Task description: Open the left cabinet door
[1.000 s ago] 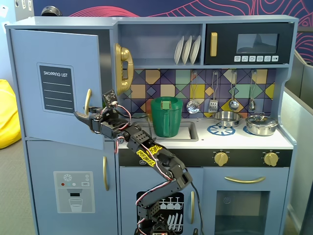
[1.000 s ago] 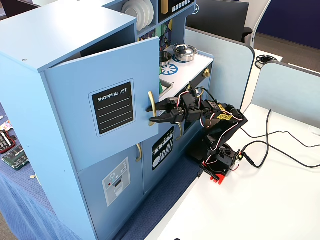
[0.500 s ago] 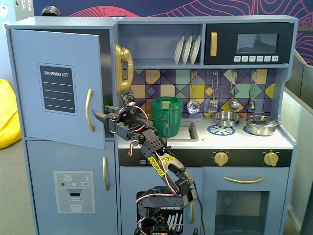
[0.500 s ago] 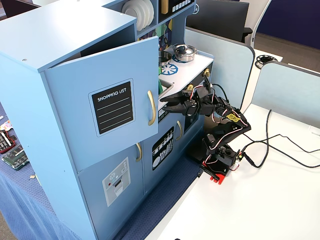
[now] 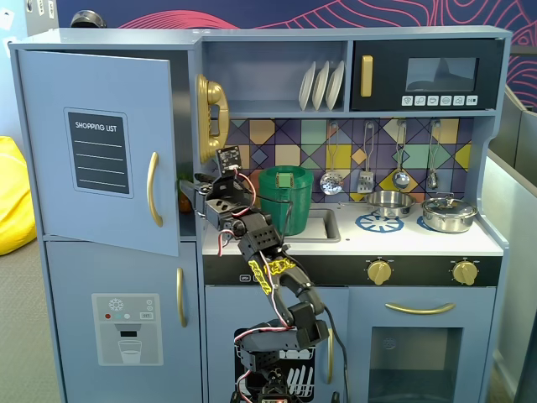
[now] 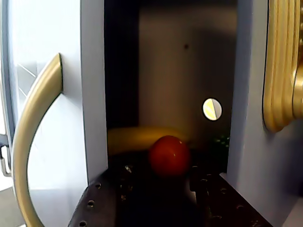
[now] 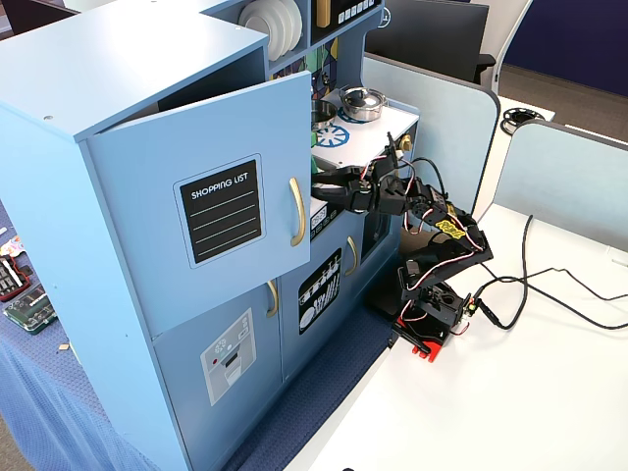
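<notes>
I had the door (image 5: 96,147) partly open; gripper (image 7: 322,188), state I couldn't tell, sat at its edge, needing another push toward nine o'clock

Inside the cabinet — red tomato (image 6: 169,155) before a banana (image 6: 142,137).

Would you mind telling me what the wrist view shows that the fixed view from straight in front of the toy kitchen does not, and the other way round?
Only the wrist view shows inside the opened cabinet: a red round fruit in front of a yellow banana-like shape, plus a small bright hole in the back wall.

Only the front fixed view shows the SHOPPING LIST panel, the green pot in the sink and the arm with its claw at the opening; whether the claw is open is unclear.

Both show the left cabinet door ajar, its gold handle and the gold toy phone.
</notes>
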`<act>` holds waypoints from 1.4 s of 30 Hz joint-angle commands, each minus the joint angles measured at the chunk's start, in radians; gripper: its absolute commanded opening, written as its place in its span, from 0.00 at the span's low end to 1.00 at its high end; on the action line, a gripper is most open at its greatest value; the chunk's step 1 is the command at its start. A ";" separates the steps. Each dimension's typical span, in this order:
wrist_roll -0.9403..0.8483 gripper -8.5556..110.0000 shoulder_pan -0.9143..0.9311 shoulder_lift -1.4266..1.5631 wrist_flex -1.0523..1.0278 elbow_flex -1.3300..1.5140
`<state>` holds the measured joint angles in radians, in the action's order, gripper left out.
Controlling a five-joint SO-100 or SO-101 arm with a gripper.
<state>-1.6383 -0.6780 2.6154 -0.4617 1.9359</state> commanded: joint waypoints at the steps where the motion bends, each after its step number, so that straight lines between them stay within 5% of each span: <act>1: 0.006 0.12 -0.002 -0.046 0.048 -0.061; 20: -0.238 0.08 -0.497 -0.092 0.087 -0.031; 28: -0.051 0.07 -0.117 -0.075 0.020 0.020; 35: 0.017 0.07 0.370 -0.014 -0.414 0.198; 42: 0.078 0.07 0.557 0.193 -0.594 0.522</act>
<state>-1.6030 -0.1948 2.6967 -0.9925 2.3501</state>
